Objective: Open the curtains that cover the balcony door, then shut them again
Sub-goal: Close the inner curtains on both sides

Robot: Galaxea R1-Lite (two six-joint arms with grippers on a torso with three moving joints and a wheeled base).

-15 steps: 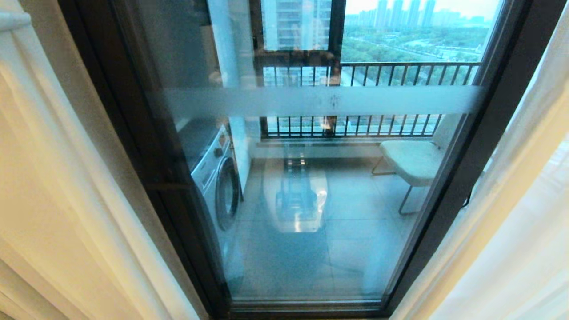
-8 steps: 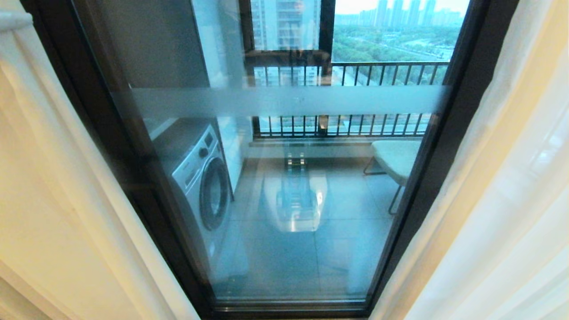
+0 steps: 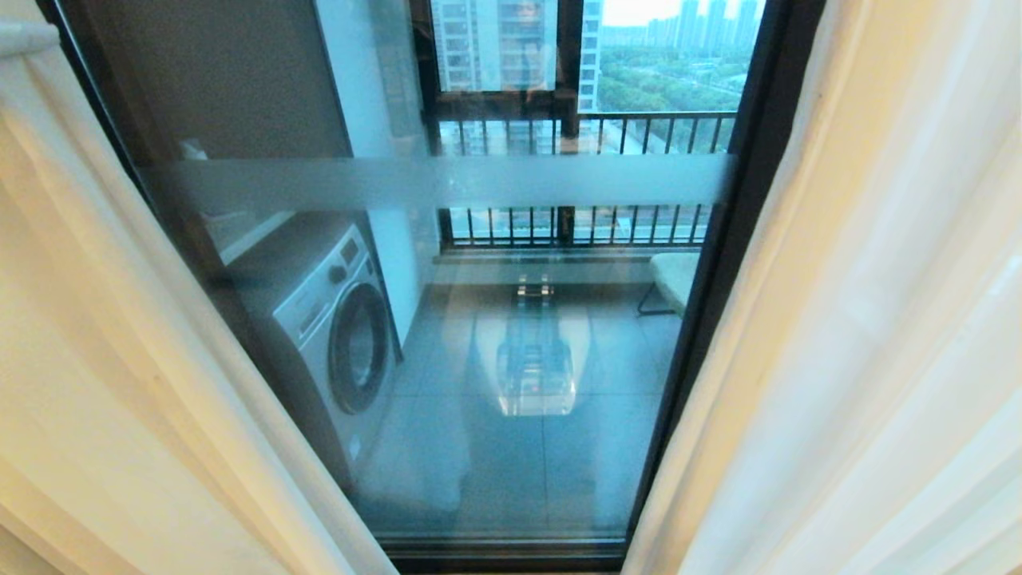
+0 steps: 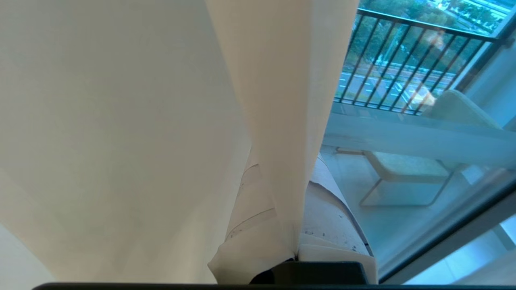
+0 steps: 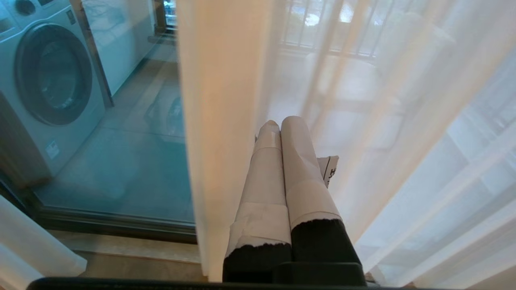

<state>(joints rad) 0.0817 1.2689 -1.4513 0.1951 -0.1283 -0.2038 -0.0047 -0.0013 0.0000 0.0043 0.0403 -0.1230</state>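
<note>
Two cream, floor-length pleated curtains (image 3: 120, 335) hung parted, one at each side of the tall glass balcony door (image 3: 495, 359) in its dark metal frame. The opening looked done, the closing not yet. The left hand (image 4: 296, 245) pinched a cream fold. The right hand (image 5: 282, 161) was clenched empty beside the sheer layer (image 5: 403, 121). Beyond stood one washing machine (image 3: 335, 343) and one pale chair (image 3: 675, 275).

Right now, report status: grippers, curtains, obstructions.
Left gripper shut on cream curtain. Right gripper shut, empty, beside sheer curtain. Curtains parted; balcony door exposed. Nothing in the way.
</note>
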